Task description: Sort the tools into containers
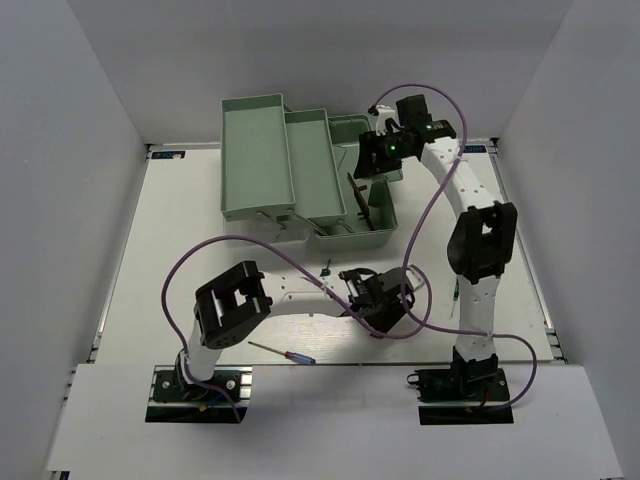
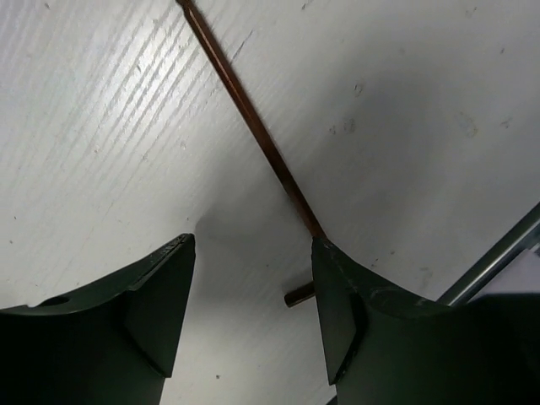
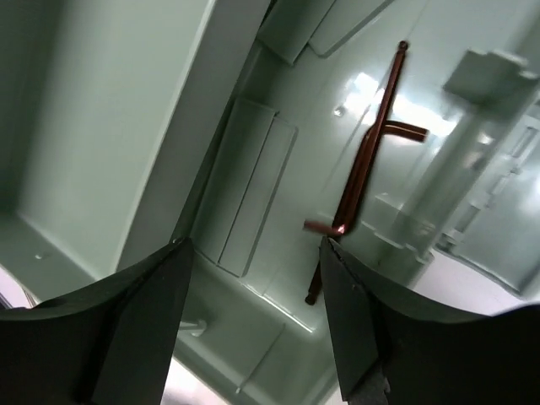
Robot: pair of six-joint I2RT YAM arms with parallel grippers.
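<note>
Copper-brown hex key (image 2: 253, 126) lies on the table (image 2: 405, 101) between the left gripper's (image 2: 253, 245) spread, empty fingers, bent end touching one finger, apparently framed for pickup, while the right gripper (image 3: 253, 245), likewise spread and empty, hangs above the toolbox base (image 3: 253, 186), where similar keys (image 3: 363, 169) lie beyond its fingertips.
</note>
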